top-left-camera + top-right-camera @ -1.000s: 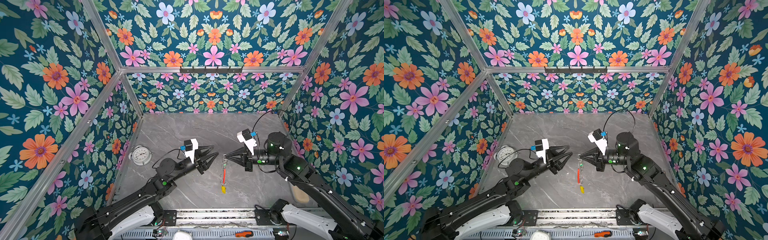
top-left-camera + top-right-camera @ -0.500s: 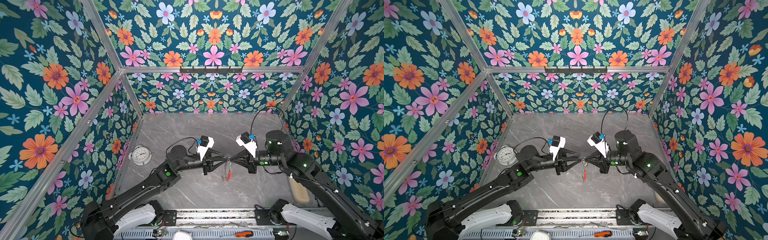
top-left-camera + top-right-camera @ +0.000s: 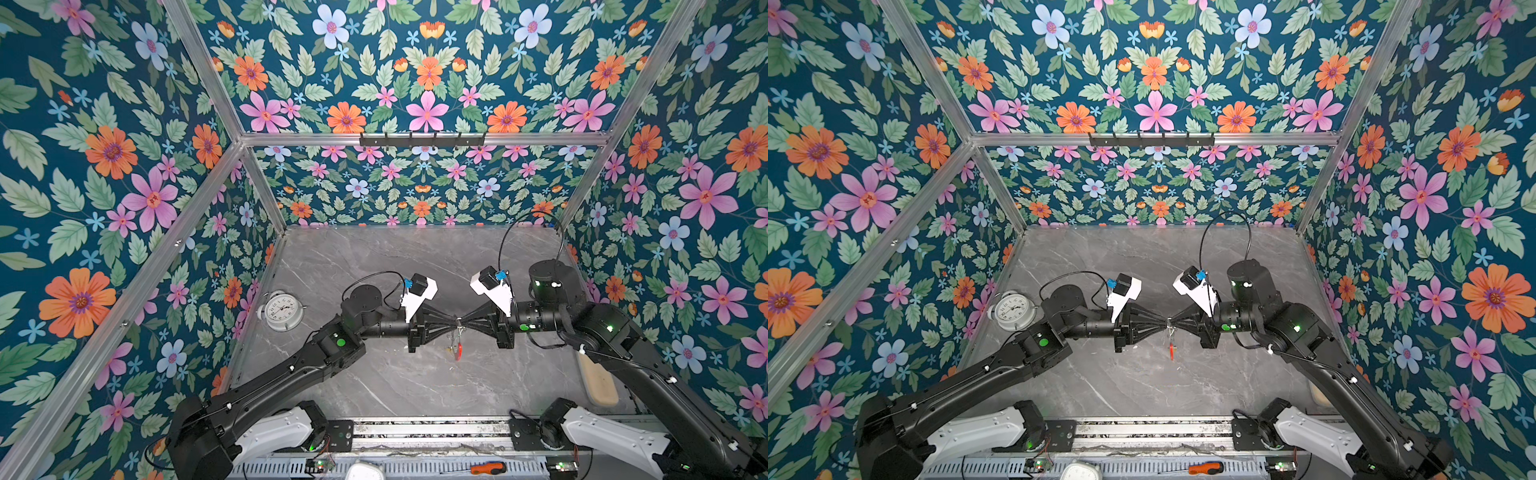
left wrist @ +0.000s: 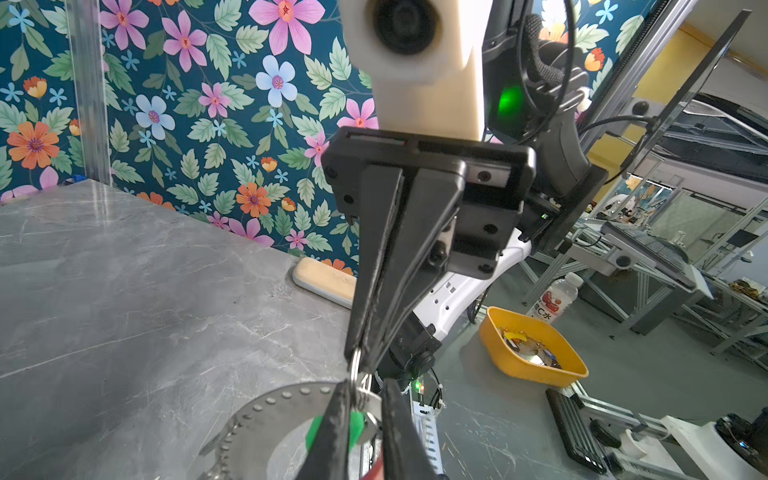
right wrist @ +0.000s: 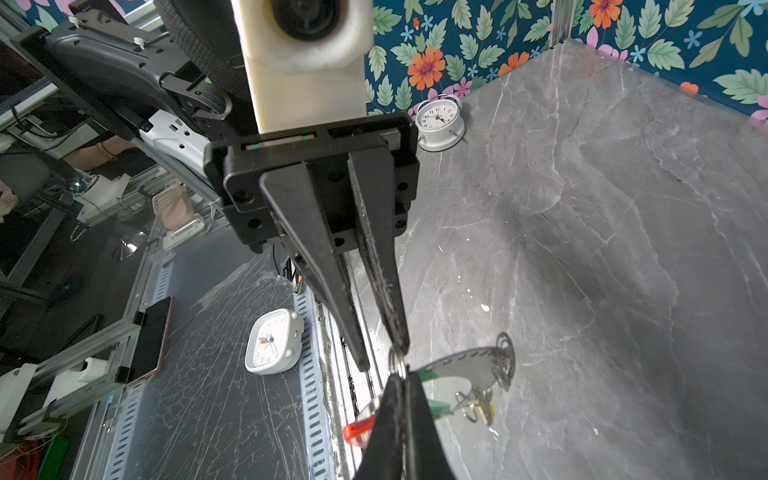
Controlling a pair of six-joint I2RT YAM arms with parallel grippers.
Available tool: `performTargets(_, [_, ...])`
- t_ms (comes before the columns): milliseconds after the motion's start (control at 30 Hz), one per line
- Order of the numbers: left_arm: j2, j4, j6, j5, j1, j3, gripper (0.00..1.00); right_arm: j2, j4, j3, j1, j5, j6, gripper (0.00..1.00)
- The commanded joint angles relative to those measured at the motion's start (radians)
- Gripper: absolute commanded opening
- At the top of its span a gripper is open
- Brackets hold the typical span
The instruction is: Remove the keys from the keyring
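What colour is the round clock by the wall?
White, with a white face: the clock shows best in the right wrist view.

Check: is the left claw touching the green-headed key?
Touching. In the left wrist view the left claw pinches the green-headed key at its head.

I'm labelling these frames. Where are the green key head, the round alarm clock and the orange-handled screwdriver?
green key head (image 4: 355, 428), left wrist view, on the green plastic.
round alarm clock (image 3: 282, 309), a top view, on the dial.
orange-handled screwdriver (image 3: 487, 468), a top view, on the handle.
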Motion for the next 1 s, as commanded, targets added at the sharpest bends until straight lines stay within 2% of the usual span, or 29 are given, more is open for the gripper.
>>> performTargets(0, [0.008,0.021,0.000,0.047,0.000,0.013,0.17,0.005,0.016,0.004,0.000,0.005,-0.006,0.00])
performTargets(233, [0.039,0.037,-0.007,0.085,0.000,0.027,0.13,0.012,0.020,0.004,-0.001,0.018,-0.002,0.00])
performTargets(367, [0.043,0.037,-0.005,0.085,0.000,0.029,0.08,0.015,0.022,0.002,0.000,0.025,0.000,0.00])
performTargets(467, [0.038,0.047,-0.001,0.072,0.000,0.023,0.00,0.018,0.033,0.001,0.000,0.025,0.007,0.00])
performTargets(700, [0.006,0.146,-0.017,-0.018,-0.002,-0.030,0.00,0.001,0.121,-0.020,-0.001,0.036,0.066,0.00])
performTargets(767, [-0.003,0.177,-0.019,-0.053,-0.002,-0.046,0.00,-0.016,0.159,-0.036,0.000,0.044,0.090,0.06])
performTargets(867, [-0.027,0.236,-0.018,-0.120,-0.003,-0.079,0.00,-0.049,0.222,-0.062,0.002,0.057,0.132,0.27])
performTargets(967, [-0.057,0.333,-0.031,-0.184,-0.003,-0.124,0.00,-0.112,0.344,-0.126,0.003,0.086,0.188,0.42])
